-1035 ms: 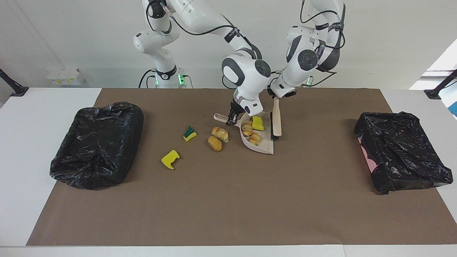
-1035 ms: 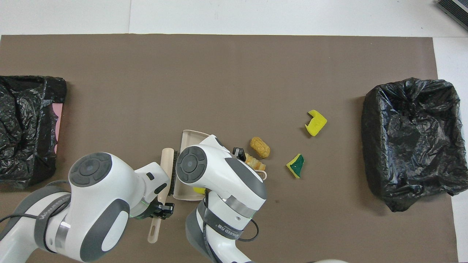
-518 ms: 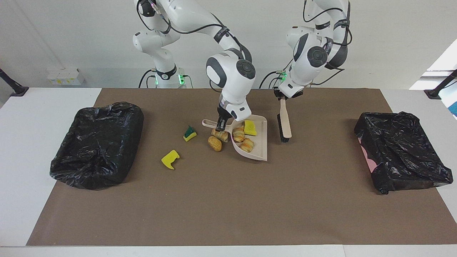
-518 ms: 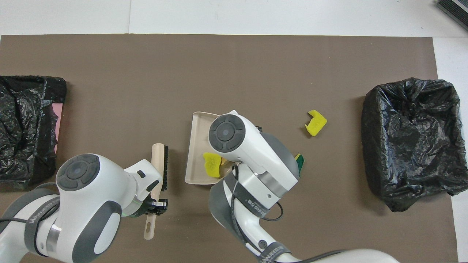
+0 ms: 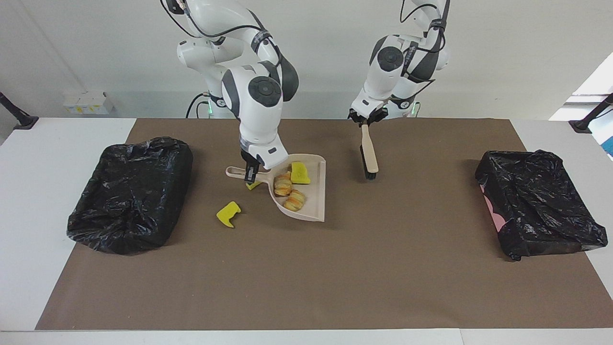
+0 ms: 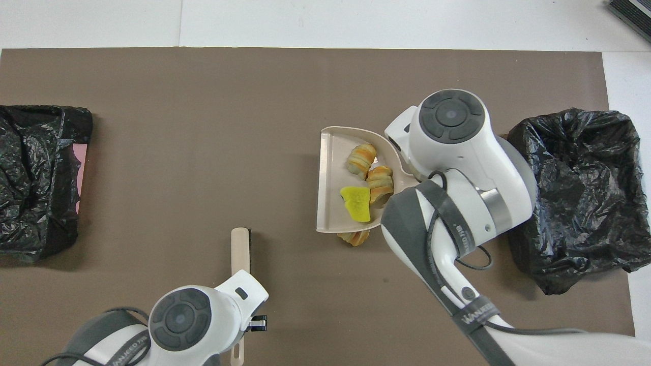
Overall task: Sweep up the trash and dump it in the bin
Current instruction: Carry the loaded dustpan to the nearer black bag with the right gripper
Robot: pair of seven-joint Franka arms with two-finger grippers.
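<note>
Since a second ago: dustpan (image 5: 306, 201) carried toward the right arm's end, right gripper (image 5: 251, 173) pinching its handle; brush (image 5: 368, 155) drawn back toward the robots, clamped in left gripper (image 5: 366, 118). Three scraps (image 6: 367, 180) inside. Facing view alone shows a yellow scrap (image 5: 228, 213) on the mat; overhead alone a bread lump (image 6: 354, 237) under the pan's edge.

Light was bright, even and diffuse, falling from overhead. Soft short shadows lay on the brown mat (image 5: 335, 268) directly beneath the right gripper (image 5: 251, 176) and the left gripper (image 5: 366, 120). The black bin liner (image 6: 569, 193) beside the right gripper showed small glints. Both views were sharp, without blur.
</note>
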